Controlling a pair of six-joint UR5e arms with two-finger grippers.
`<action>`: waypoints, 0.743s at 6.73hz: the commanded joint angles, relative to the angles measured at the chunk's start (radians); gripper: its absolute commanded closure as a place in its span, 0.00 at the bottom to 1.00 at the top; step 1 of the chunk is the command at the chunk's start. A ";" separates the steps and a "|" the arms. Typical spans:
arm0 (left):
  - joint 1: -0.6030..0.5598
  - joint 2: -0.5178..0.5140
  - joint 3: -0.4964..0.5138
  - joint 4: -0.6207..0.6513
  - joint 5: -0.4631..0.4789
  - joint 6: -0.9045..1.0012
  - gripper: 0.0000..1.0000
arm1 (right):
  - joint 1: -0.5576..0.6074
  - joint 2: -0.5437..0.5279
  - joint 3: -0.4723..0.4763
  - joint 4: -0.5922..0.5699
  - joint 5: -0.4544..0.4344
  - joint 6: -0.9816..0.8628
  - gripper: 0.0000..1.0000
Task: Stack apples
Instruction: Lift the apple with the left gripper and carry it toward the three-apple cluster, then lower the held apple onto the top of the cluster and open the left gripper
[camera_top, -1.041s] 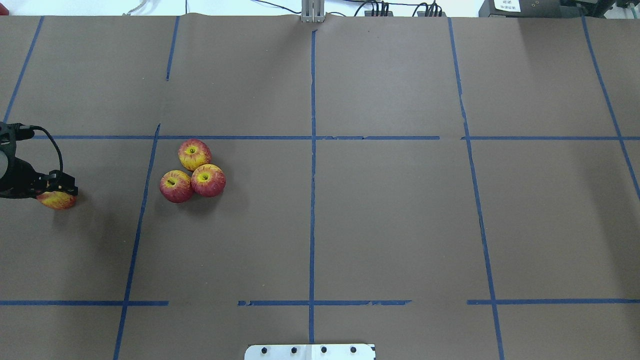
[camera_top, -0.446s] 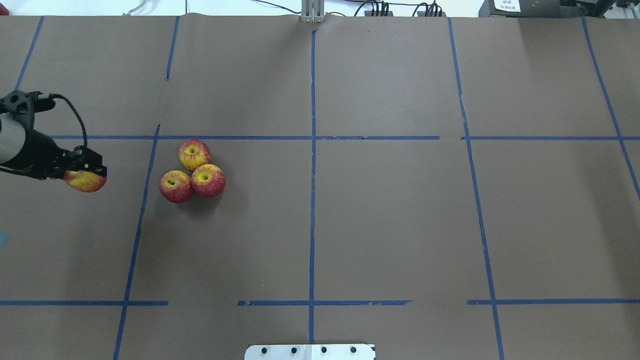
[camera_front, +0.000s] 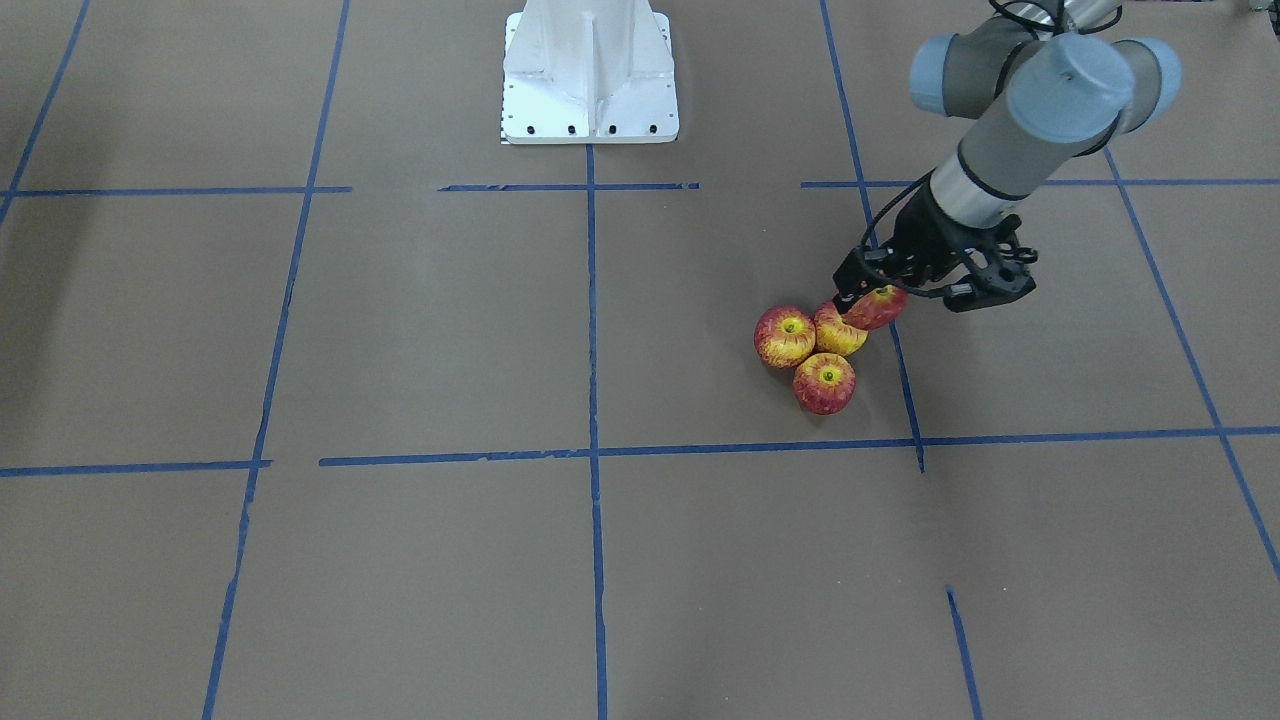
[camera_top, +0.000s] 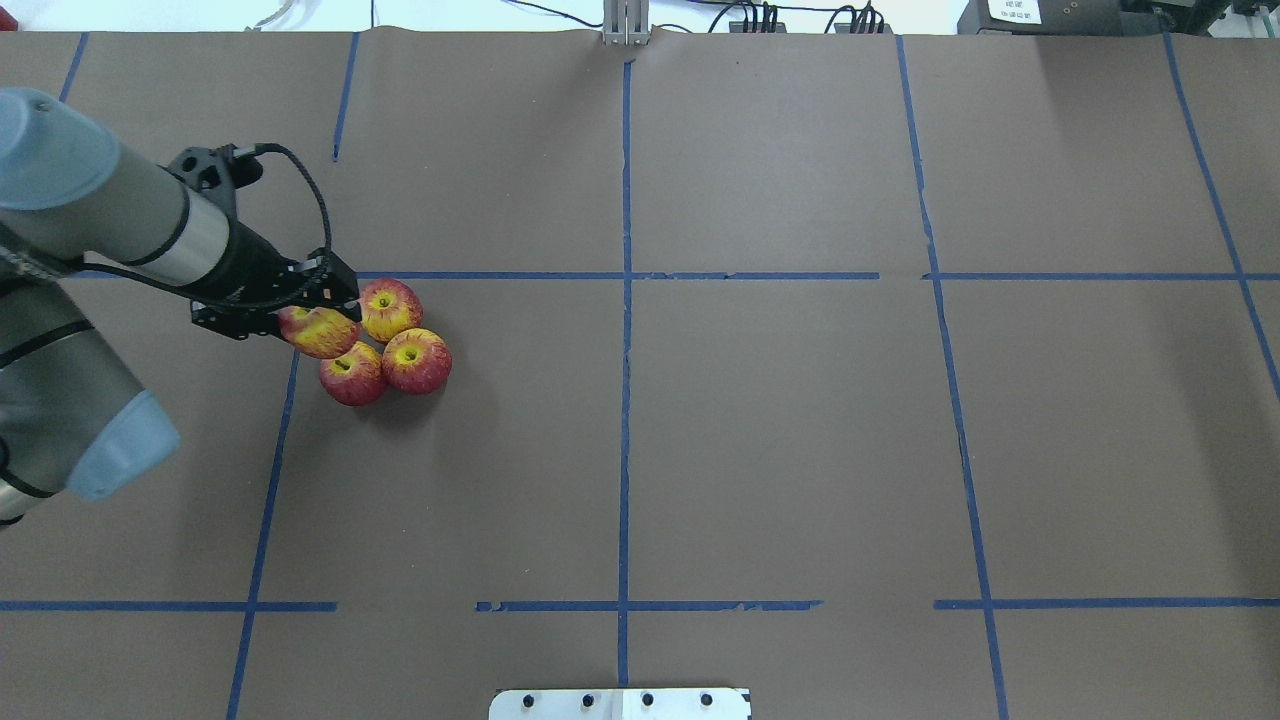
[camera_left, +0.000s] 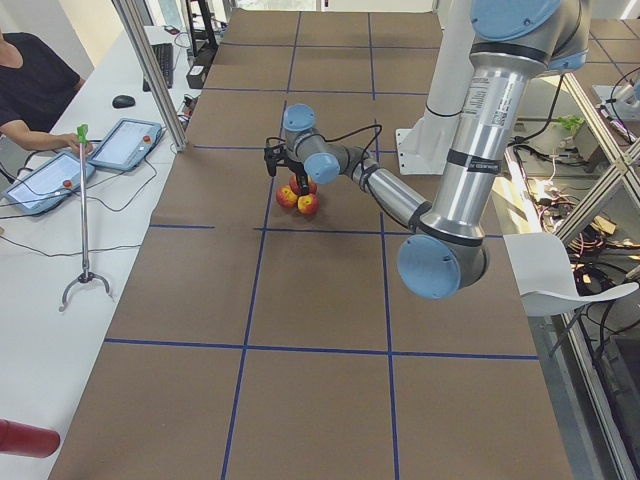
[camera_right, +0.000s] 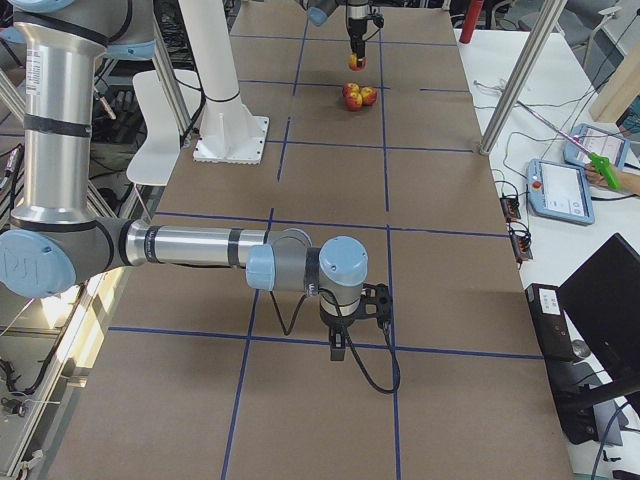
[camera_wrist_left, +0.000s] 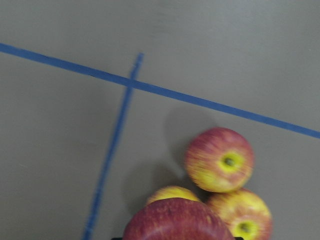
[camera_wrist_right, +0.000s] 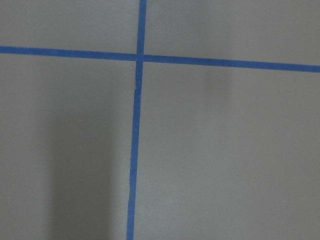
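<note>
Three red-and-yellow apples sit touching in a cluster on the brown table: a far apple (camera_top: 392, 308), a right apple (camera_top: 417, 361) and a near-left apple (camera_top: 353, 378). My left gripper (camera_top: 320, 318) is shut on a fourth apple (camera_top: 320, 333) and holds it above the table at the cluster's left edge, partly over the near-left apple. The front view shows the held apple (camera_front: 878, 306) over the cluster (camera_front: 822, 384). The left wrist view shows the held apple (camera_wrist_left: 175, 222) above the three apples. My right gripper (camera_right: 341, 343) shows only in the exterior right view; it is open.
Blue tape lines (camera_top: 625, 300) divide the table into squares. The white robot base (camera_front: 588, 70) stands at the table's near edge. My right arm rests low over the table's right end (camera_right: 200, 245). Operators' tablets (camera_left: 125, 143) lie on a side table.
My left arm has carried the apple from the table's left edge to the right and slightly forward, up to the cluster. The three apples on the table have not moved.
</note>
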 joint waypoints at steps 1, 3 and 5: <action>0.027 -0.061 0.051 0.031 0.083 -0.006 1.00 | 0.000 0.000 0.000 0.001 0.000 0.000 0.00; 0.046 -0.065 0.061 0.031 0.089 -0.006 1.00 | 0.000 0.000 0.000 0.001 0.000 0.002 0.00; 0.063 -0.058 0.058 0.031 0.089 -0.009 1.00 | 0.000 0.000 0.000 0.000 0.000 0.000 0.00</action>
